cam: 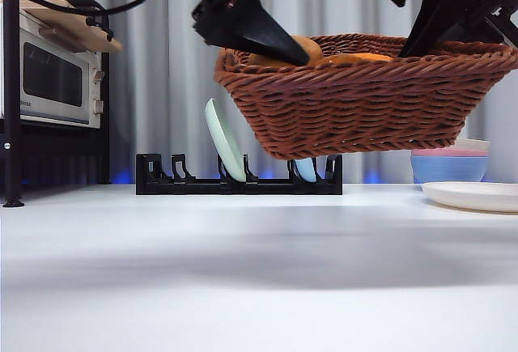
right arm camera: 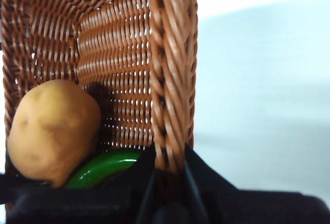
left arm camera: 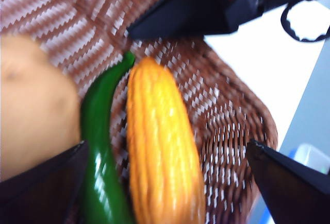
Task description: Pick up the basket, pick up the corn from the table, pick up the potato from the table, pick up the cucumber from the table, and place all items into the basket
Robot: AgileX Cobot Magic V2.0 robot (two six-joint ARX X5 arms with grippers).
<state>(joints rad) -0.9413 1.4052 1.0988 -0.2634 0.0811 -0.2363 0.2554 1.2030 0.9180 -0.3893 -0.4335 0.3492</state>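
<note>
The right pincer (right arm camera: 167,183) pinches the stiff wicker basket (cam: 364,101) by its right rim, held above the worktop (cam: 243,271). The left pincer (left arm camera: 165,177) hangs spread over the bumpy corn (left arm camera: 160,141). Loaded, the basket likely tips; grip its braided rim.

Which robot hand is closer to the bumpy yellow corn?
The left. The left gripper hangs open right over the corn in the basket. The right gripper is clamped on the basket's rim, farther from it.
</note>
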